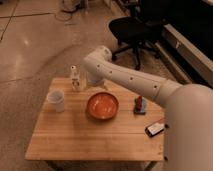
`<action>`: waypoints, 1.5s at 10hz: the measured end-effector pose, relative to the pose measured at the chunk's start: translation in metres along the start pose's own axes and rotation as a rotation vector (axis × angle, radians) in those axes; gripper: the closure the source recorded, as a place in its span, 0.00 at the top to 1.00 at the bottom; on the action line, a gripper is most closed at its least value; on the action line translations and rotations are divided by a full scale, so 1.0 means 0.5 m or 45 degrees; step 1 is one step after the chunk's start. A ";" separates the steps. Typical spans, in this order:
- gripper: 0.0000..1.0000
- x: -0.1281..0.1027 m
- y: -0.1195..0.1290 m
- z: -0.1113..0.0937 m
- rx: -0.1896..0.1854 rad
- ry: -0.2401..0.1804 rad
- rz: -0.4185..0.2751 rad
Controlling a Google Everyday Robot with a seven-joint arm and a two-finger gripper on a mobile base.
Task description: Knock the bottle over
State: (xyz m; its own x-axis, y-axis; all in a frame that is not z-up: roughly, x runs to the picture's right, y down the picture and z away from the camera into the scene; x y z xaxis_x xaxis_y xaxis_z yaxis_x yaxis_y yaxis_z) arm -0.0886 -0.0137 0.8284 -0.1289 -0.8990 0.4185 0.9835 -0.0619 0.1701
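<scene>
The small slim clear bottle with a white cap [75, 78] stands upright near the far edge of the pale wooden table [75, 136], toward its far left corner. The white arm's gripper [93, 81] hangs just beside the bottle, on the side toward the right edge; contact cannot be made out, nor whether the claw is released or clenched. A wide white cup [56, 100] sits near the left edge and an orange bowl [102, 105] at mid-table.
</scene>
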 end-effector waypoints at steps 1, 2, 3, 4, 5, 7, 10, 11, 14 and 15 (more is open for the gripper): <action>0.80 0.025 -0.016 0.019 -0.005 0.016 -0.003; 0.80 0.047 -0.027 0.035 -0.002 0.027 -0.003; 0.80 0.074 -0.041 0.050 0.009 0.040 -0.009; 0.80 0.106 -0.060 0.065 0.028 0.055 -0.017; 0.80 0.130 -0.073 0.072 0.041 0.068 -0.023; 0.80 0.191 -0.091 0.089 0.058 0.100 -0.035; 0.80 0.268 -0.090 0.103 0.052 0.149 -0.032; 0.80 0.302 -0.080 0.109 0.031 0.172 -0.028; 0.80 0.364 -0.005 0.127 -0.057 0.212 0.007; 0.80 0.373 0.033 0.134 -0.092 0.210 0.030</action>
State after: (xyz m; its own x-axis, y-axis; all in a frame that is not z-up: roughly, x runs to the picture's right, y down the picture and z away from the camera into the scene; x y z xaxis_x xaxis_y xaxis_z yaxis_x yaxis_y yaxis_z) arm -0.1047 -0.1534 0.9689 -0.0888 -0.9592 0.2683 0.9933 -0.0653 0.0952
